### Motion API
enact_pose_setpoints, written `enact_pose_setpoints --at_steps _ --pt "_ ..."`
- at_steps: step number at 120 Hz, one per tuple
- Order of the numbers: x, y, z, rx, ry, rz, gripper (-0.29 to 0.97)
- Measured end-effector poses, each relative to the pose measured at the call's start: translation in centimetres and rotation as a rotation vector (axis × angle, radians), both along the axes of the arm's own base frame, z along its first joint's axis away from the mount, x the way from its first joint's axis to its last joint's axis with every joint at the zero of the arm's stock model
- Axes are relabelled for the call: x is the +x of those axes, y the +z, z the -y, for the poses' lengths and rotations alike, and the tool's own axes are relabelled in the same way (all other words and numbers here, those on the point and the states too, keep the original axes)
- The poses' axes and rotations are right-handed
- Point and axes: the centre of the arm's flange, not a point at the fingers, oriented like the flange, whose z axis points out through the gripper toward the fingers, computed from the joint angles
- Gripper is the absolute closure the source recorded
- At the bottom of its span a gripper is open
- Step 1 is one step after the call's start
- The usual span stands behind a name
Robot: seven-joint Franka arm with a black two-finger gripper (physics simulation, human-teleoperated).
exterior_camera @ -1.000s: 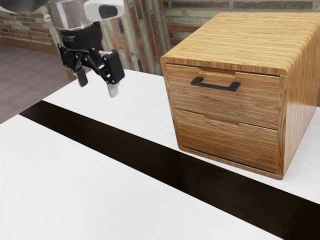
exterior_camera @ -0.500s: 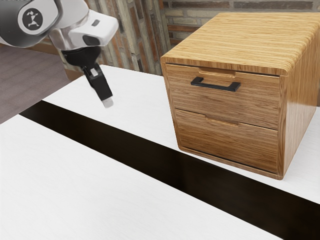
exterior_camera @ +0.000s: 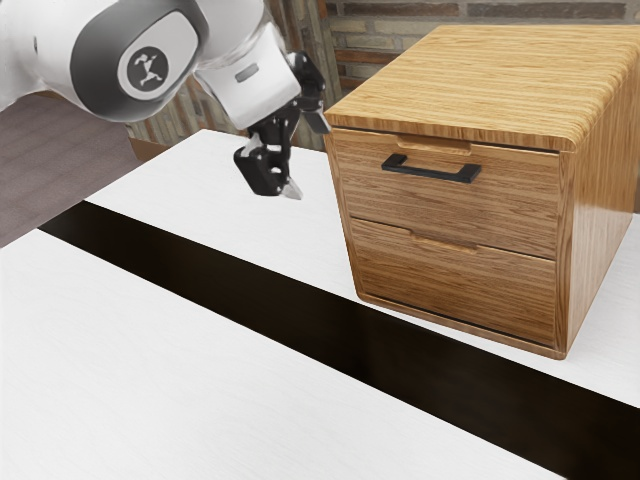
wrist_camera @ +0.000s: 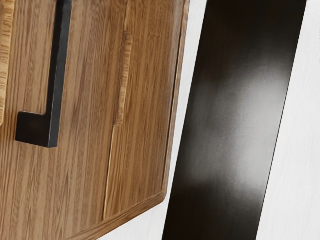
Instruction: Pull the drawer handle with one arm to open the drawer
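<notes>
Fingers (exterior_camera: 268,172) swung toward exterior view's right, nearer cabinet (exterior_camera: 470,90).

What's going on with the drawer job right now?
The claw hangs above the white table, apart from the wooden cabinet and on the exterior view's left of it. It isn't touching the black handle on the top drawer. That drawer looks shut, so no pull yet.

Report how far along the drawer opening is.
Done: nothing on the drawer yet; the top drawer sits shut in the cabinet. In hand: the hand hovers above the table by the cabinet's front corner, apart from the black handle. Left: reach the handle, grip it, pull.
</notes>
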Motion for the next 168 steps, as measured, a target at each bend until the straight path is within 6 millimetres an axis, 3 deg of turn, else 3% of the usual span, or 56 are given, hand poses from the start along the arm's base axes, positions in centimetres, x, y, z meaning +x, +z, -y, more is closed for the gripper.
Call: enact_pose_setpoints --at_steps 10,26,70,94,121,127,143,168 --pt "1.3 -1.1 0.6 0.003 -0.098 0.003 0.0" --pt "2.6 -1.1 1.1 -0.004 -0.216 0.031 0.0" --pt "2.3 -0.3 -0.3 0.053 -0.359 0.036 0.01" --pt "2.8 -0.5 -1.4 0.062 -0.369 0.037 0.21" --pt "6.3 -1.0 -3.3 0.048 -0.334 0.055 0.31" --pt "6.4 -1.1 -2.5 0.045 -0.341 0.056 0.32" --pt "7.5 -1.5 2.3 0.027 -0.404 0.067 0.33" --pt "9.9 -3.4 2.5 0.002 -0.378 0.055 0.33"
